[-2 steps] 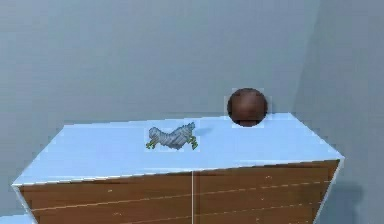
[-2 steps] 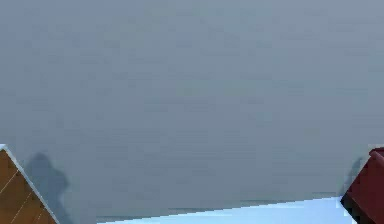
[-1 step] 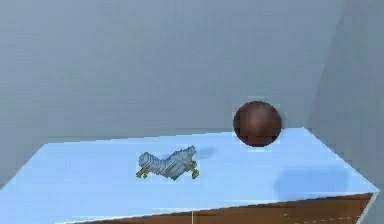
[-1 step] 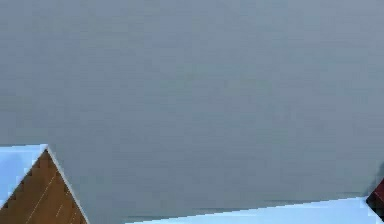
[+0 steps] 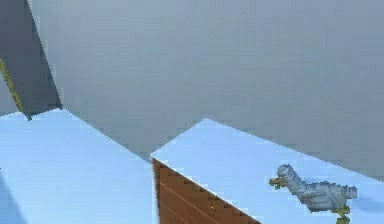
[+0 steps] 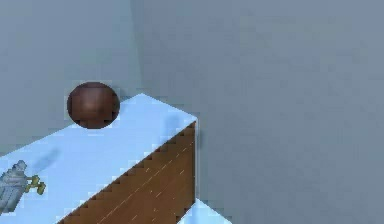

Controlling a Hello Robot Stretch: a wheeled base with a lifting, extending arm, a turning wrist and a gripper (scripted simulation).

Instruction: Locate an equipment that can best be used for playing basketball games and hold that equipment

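A dark reddish-brown ball (image 6: 93, 105) sits in the arm side view's upper left. It is round and plain; it may be a basketball, but no seams or markings can be made out. It rests on the pale blue top of a cabinet (image 6: 140, 185), at the top's far corner, close against the grey wall (image 6: 280, 80) behind it. A soft shadow lies on the top just beside the ball.

The cabinet's side shows brown wooden planks running down toward the arm side view's bottom edge. At that view's lower left edge a small grey figure (image 6: 15, 185) with yellowish bits lies on the same top, well apart from the ball and nearer the camera. The stretch of top between them is bare. A pale surface (image 6: 205, 212) shows low down, just past the foot of the planks.

In the forward view the cabinet (image 5: 230, 150) stands at the lower right, its pale top slanting up toward the wall (image 5: 220, 60) and its plank side facing the view's left. The grey figure (image 5: 315, 190) lies near the right edge of the top, stretched out on its side. A second pale surface (image 5: 60, 170) takes the lower left, next to the cabinet's wooden side. Above it a dark grey panel (image 5: 30, 60) leans against the upper left corner, with a thin yellowish strip along its left edge.

I cannot tell the state of the gripper, nor whether it holds anything, and so I cannot tell where the ball lies relative to it.
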